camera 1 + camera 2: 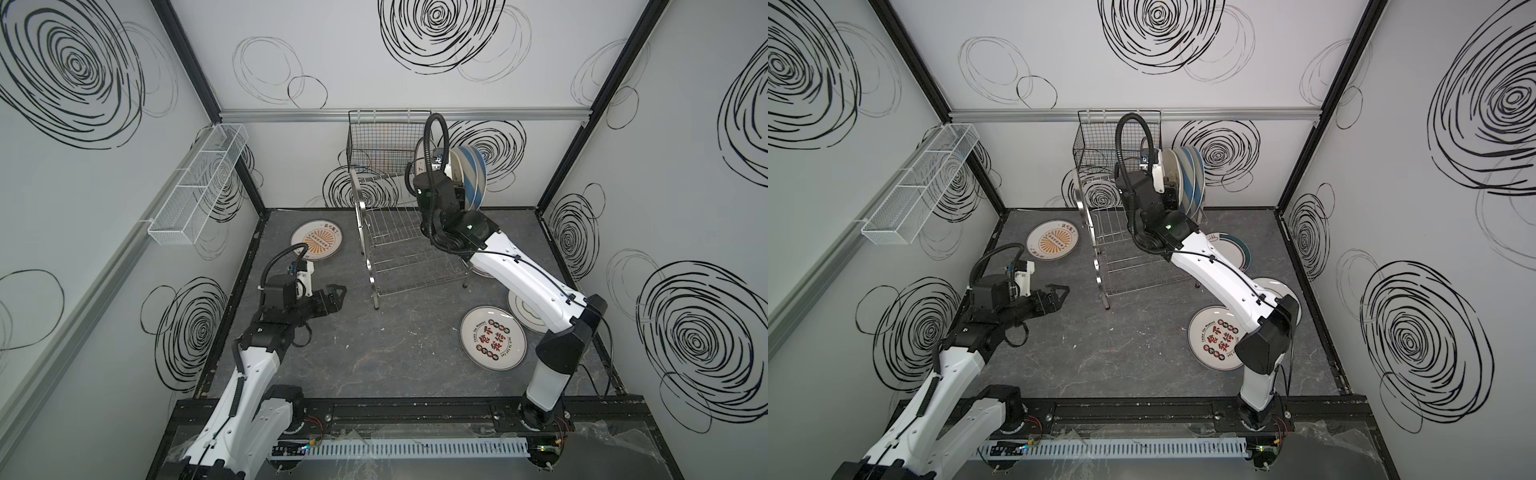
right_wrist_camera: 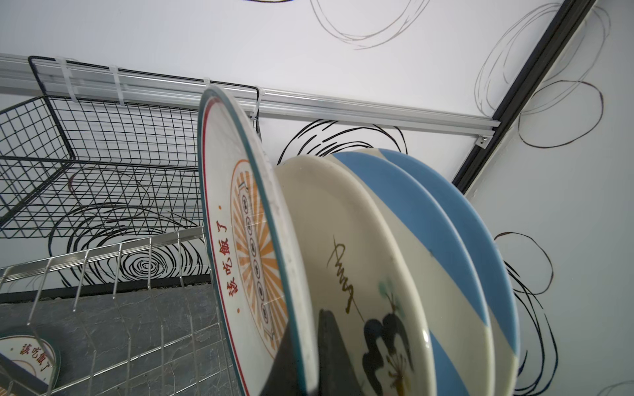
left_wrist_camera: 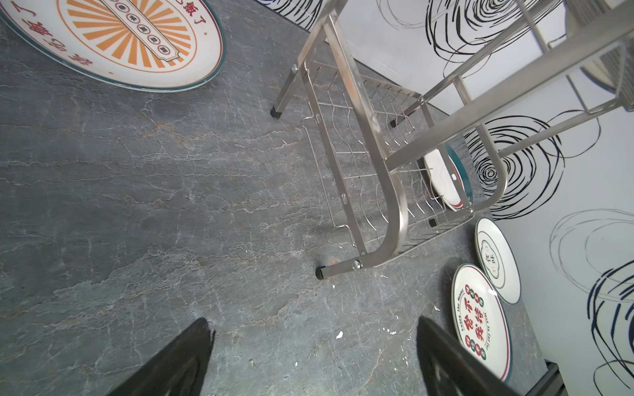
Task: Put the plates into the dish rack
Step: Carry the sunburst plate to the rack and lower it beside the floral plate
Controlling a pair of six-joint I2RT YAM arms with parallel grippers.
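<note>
The steel dish rack (image 1: pixel 399 249) (image 3: pixel 377 154) stands mid-table. In its upper tier a whitish painted plate (image 2: pixel 360 257) and two blue-white striped plates (image 2: pixel 446 240) (image 1: pixel 473 174) stand upright. My right gripper (image 2: pixel 305 343) is shut on the rim of an orange sunburst plate (image 2: pixel 247 223), held upright right beside the whitish one. Flat on the table lie another sunburst plate (image 1: pixel 316 240), a red-black character plate (image 1: pixel 492 336), a whitish plate (image 3: pixel 497 260) and a teal-rimmed plate (image 1: pixel 1237 249). My left gripper (image 1: pixel 338 293) (image 3: pixel 313 329) hovers open and empty left of the rack.
A black wire basket (image 1: pixel 382 141) hangs on the back wall right behind the rack. A long white mesh tray (image 1: pixel 199 183) is fixed to the left wall. Patterned walls close in three sides of the grey table (image 1: pixel 332 365).
</note>
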